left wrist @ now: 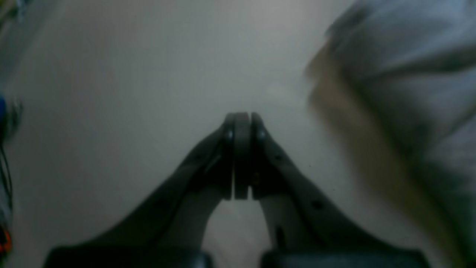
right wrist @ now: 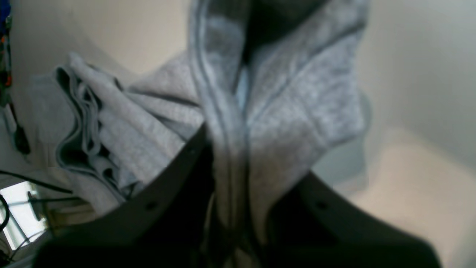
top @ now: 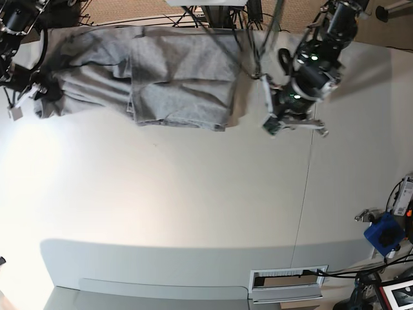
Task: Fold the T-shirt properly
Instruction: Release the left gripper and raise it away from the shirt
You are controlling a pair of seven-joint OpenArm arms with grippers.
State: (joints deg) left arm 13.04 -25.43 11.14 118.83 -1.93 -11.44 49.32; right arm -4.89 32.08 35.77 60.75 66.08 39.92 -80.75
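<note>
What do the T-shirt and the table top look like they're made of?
T-shirt: seems a soft knitted fabric, probably cotton jersey, heather grey and matte; it bunches into soft folds, with a stitched hem running along its edge. Table: a smooth, pale, off-white sheet with a dull sheen, perhaps laminate or painted board; a thin seam line crosses it, and the pictures leave the exact material open.

place: robotics lab
signs: white worktable (top: 193,206), loose cables (top: 219,16), blue clamp (top: 382,234), two robot arms
</note>
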